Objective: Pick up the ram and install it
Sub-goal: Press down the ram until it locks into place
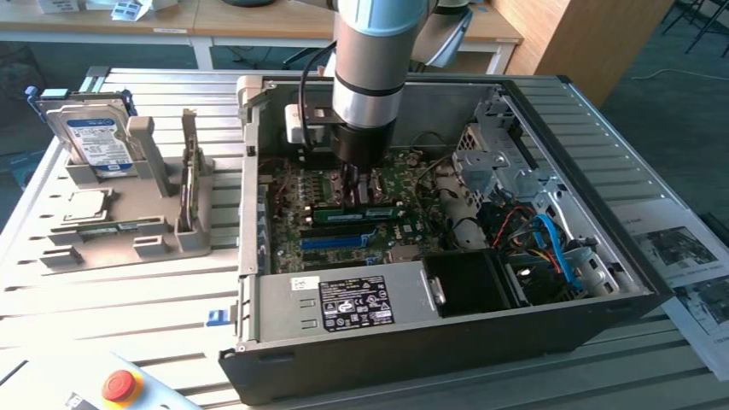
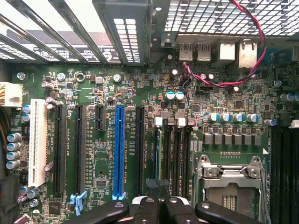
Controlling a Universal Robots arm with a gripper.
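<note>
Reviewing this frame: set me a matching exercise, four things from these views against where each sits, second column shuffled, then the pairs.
1 hard drive
2 red button
3 blue cable
4 long blue slot

A on the motherboard
B standing in the grey holder outside the case
C loose inside the case, at the exterior view's right
D on the pale box in the exterior view's lower left corner

Pairs: 1-B, 2-D, 3-C, 4-A

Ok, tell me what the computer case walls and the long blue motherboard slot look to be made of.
Grey computer case walls: likely sheet metal, dull bare finish, with thin folded edges and punched vent holes showing in the wrist view. Long blue motherboard slot: apparently moulded plastic, with uniform saturated colour and a slight sheen.
</note>
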